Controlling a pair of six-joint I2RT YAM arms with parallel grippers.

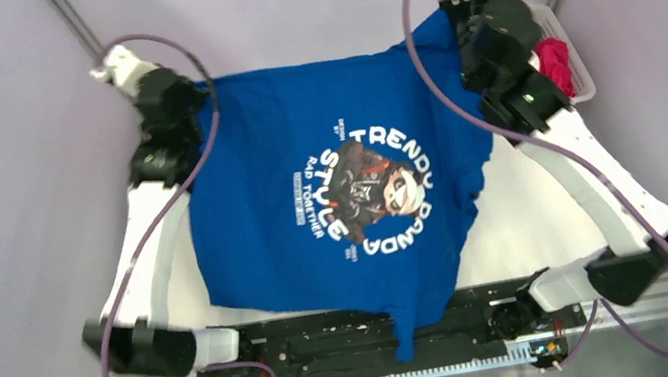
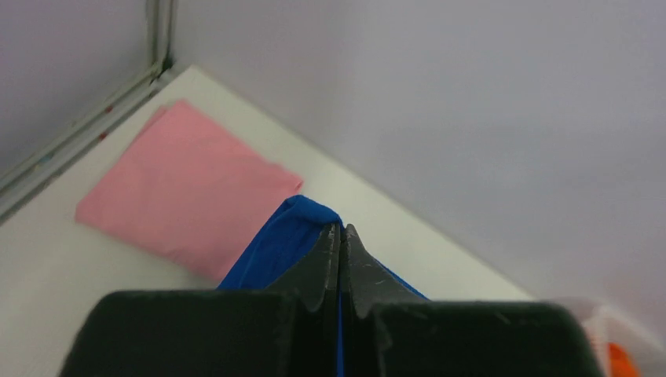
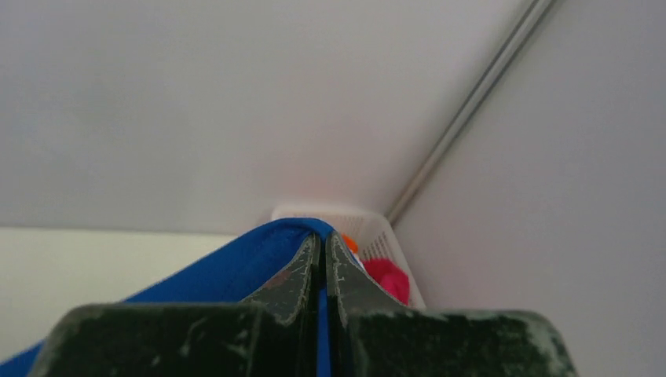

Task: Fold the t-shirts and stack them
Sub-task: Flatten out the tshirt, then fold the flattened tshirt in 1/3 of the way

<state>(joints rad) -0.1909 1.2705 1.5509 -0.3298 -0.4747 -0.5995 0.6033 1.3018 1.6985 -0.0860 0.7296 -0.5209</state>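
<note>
Left jaws were closed hard on one far corner of the blue t-shirt, with cloth bunched over the tips. Right jaws were the same, clamped on the other far corner with blue fabric wrapped round both tips.

Between them the shirt hung spread over the desk, panda print up and near edge wrinkled. One tail draped over the base rail between the arm mounts.

Past the left corner a pink t-shirt lay folded flat at the far-left of the desk. Past the right corner sat the white basket with a magenta t-shirt in it.

Risks, my read:
- Both pinches sat right at the cloth edge. Uneven pull could slip one corner and the shirt would drop lopsided.
- The tail could snag on the rail or cables if dragged.
- The left corner could land on the pink one and wreck its fold.
- The right corner could catch the basket rim.
</note>
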